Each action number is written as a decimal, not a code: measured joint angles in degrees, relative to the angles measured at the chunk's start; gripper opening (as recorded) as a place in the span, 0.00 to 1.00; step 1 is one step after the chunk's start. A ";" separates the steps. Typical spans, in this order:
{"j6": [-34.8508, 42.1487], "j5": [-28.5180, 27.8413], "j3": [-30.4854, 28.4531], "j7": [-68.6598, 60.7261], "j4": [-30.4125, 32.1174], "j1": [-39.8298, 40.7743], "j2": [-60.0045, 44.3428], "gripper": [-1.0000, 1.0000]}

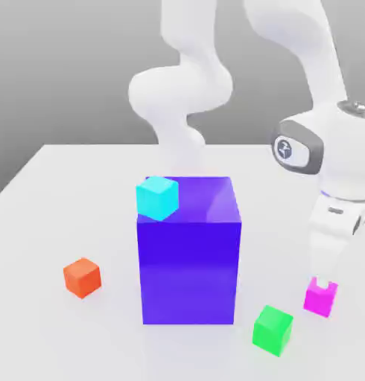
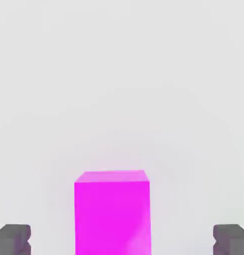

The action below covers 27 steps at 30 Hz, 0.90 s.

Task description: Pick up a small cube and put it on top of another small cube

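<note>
Exterior view: the white arm rises behind the table [image 1: 51, 186], loops over the scene and comes down on the exterior view's right, its wrist pointing nearly straight down. The gripper [image 1: 322, 283] sits at the top of the pink cube [image 1: 320, 299], with a white fingertip showing at the cube's top. The pink cube rests on the table near the exterior view's right edge, toward the front. The green cube [image 1: 273, 330] lies just beside it, lower and toward the exterior view's left, with a small gap between them. The big blue block [image 1: 188, 253] stands in the middle of the table, well apart from the pink cube, and a cyan cube [image 1: 156, 198] sits on its top at the corner on the exterior view's left. The orange cube [image 1: 82, 277] lies alone to the exterior view's left of the block, with bare table around it. Bare table also runs between the block and the pink cube; the room on the exterior view's right of the pink cube is cut off by the frame.

Hand view: the pink cube [image 2: 112, 211] stands centred between the two grey pads [image 2: 13, 239], one at each side. The fingers are spread wide, with clear table between each pad and the cube's sides; neither pad touches it. Only plain table [image 2: 122, 89] shows beyond the cube.
</note>
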<state>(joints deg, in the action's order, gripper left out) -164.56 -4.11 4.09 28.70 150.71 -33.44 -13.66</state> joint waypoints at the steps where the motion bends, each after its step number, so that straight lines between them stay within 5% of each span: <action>1: -1.66 -0.60 -0.51 0.41 -0.36 -0.42 -2.09 0.50; 2: -3.33 -0.99 -1.00 0.73 -0.74 -0.84 -4.20 0.50; 3: -4.89 -1.18 -1.40 0.93 -1.09 -1.19 -6.17 0.00; 10: -5.17 -1.28 -1.54 1.01 -1.17 -1.34 -6.57 0.00; 15: 2.06 0.93 0.08 -0.67 0.62 -0.23 2.47 0.00; 23: 12.70 4.21 -4.78 -24.48 -1.71 11.66 10.75 0.00; 27: 8.21 4.47 -4.56 -27.51 -2.46 12.40 5.60 0.00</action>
<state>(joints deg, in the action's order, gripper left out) -156.35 0.35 -0.47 1.19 148.25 -21.04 -8.06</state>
